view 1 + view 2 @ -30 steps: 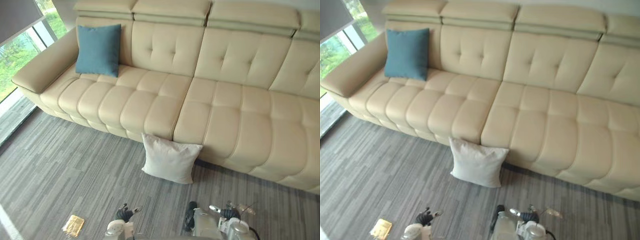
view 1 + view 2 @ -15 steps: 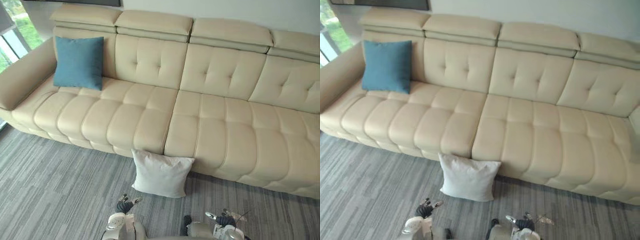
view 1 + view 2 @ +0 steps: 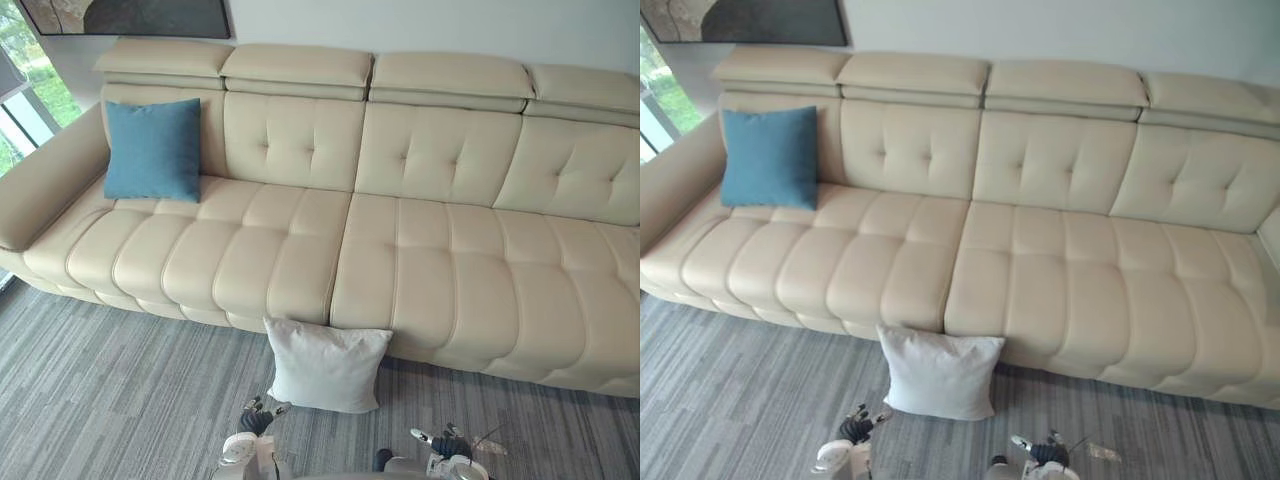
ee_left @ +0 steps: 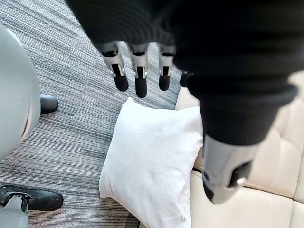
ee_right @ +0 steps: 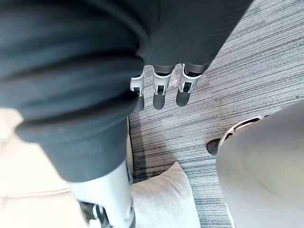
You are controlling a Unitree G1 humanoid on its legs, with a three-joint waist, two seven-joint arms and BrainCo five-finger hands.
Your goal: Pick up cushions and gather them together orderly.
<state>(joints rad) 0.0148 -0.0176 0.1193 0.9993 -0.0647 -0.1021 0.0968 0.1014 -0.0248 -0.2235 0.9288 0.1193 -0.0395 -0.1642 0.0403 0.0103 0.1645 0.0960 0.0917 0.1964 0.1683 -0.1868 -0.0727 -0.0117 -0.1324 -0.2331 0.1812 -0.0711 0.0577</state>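
Left eye view: white cushion [image 3: 325,365] on floor [image 3: 100,385] against sofa [image 3: 400,250]; left hand [image 4: 137,83], right hand [image 5: 159,97] straight-fingered, empty.

Long cream leather sofa [image 3: 400,250] with a tufted back and seat. Four flat headrests [image 3: 295,65] along its top, padded armrest [image 3: 45,180] at its left end. Sofa backs against a plain pale wall [image 3: 450,25]. Dark framed picture [image 3: 130,15] on the wall above the sofa's left end. Window [image 3: 40,95] beyond the armrest, greenery outside, daylight from that side. Grey striped carpet [image 3: 100,400] in front of the sofa. Thin shadow under the sofa's front edge.
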